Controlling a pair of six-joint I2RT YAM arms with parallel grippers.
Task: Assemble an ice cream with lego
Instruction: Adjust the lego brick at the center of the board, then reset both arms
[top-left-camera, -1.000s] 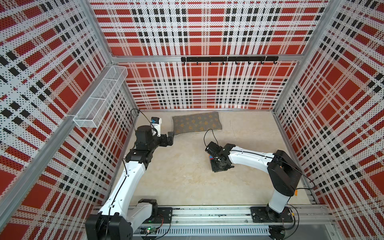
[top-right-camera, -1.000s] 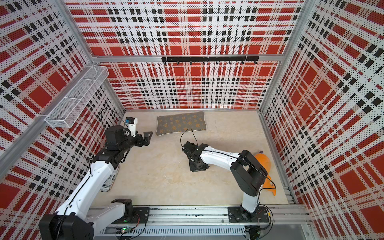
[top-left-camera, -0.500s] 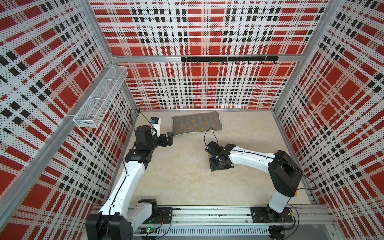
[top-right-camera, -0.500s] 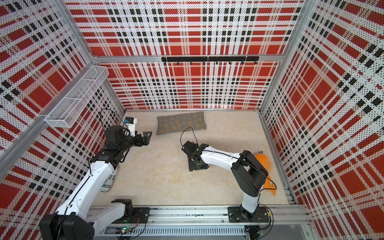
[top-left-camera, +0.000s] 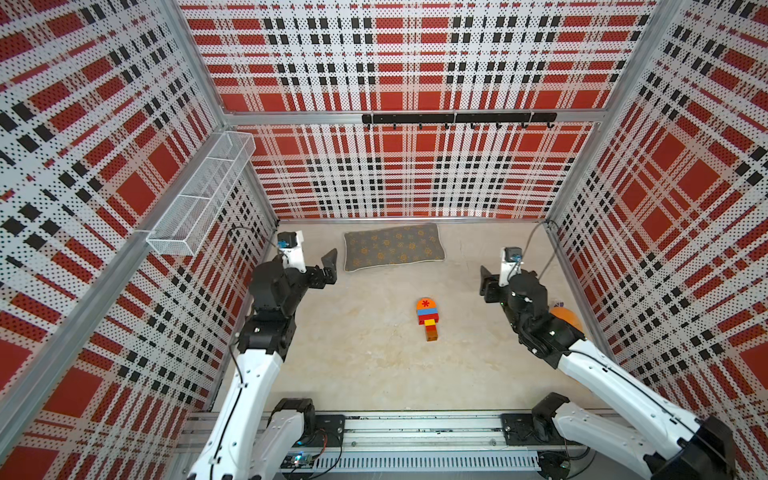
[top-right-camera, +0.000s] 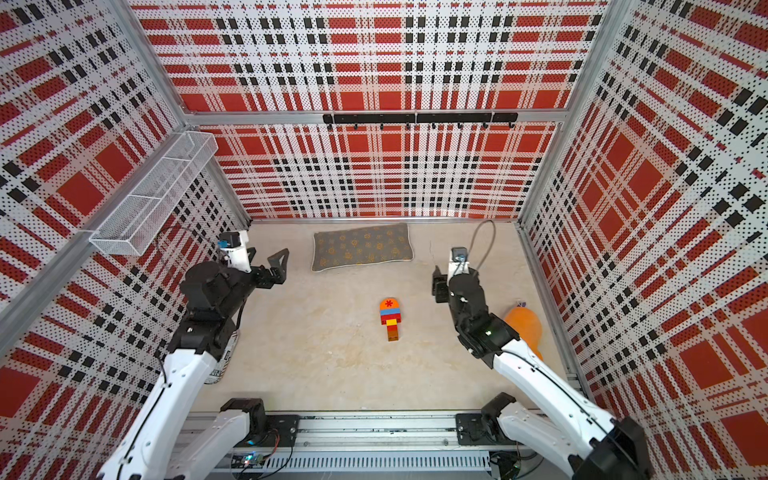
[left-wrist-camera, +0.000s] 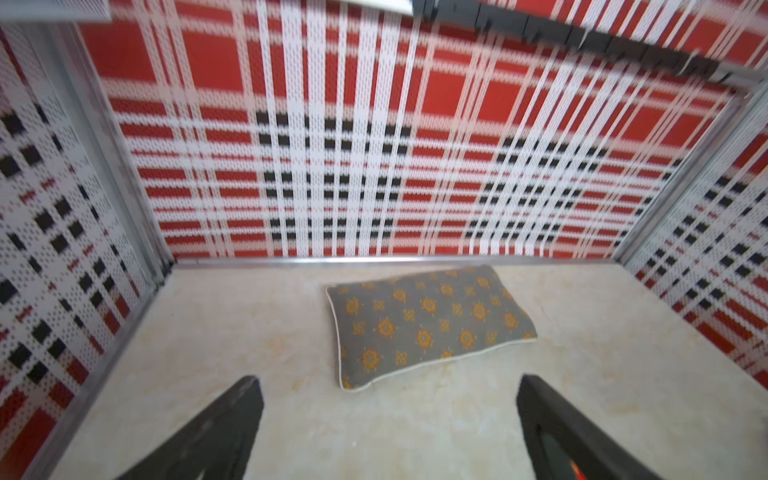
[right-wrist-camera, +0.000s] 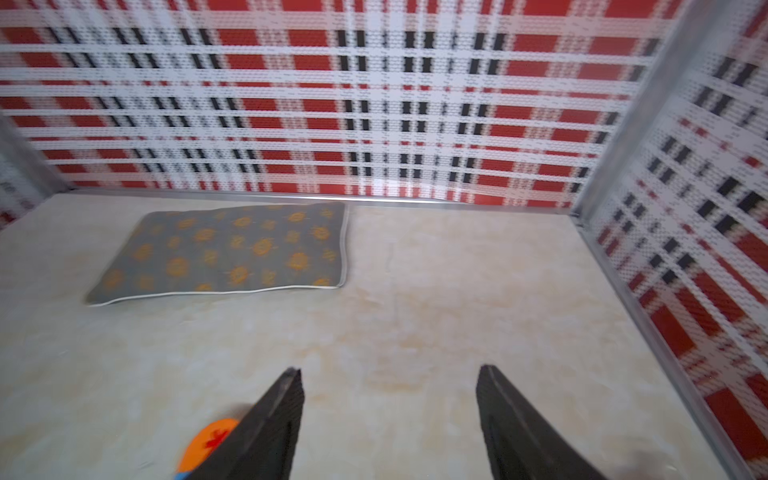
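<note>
both top views, ice cream (top-left-camera: 427, 318) lying flat on table (top-left-camera: 374, 361)

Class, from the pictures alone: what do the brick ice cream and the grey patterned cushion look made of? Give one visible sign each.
Ice cream: likely hard plastic, smooth, solid bright colours, crisp block edges. Cushion: seemingly woven fabric, matt, soft puffed shape, pale piped edge.

The right gripper (right-wrist-camera: 388, 370) is holding its jaws apart, with bare table (right-wrist-camera: 415, 316) showing between them. From the gripper, the ice cream (right-wrist-camera: 203, 446) is lying at eight o'clock, its orange dome half hidden behind one finger (right-wrist-camera: 266, 432). A grey cushion (right-wrist-camera: 224, 249) with orange flowers is lying at ten o'clock, near the plaid wall (right-wrist-camera: 332, 104).
</note>
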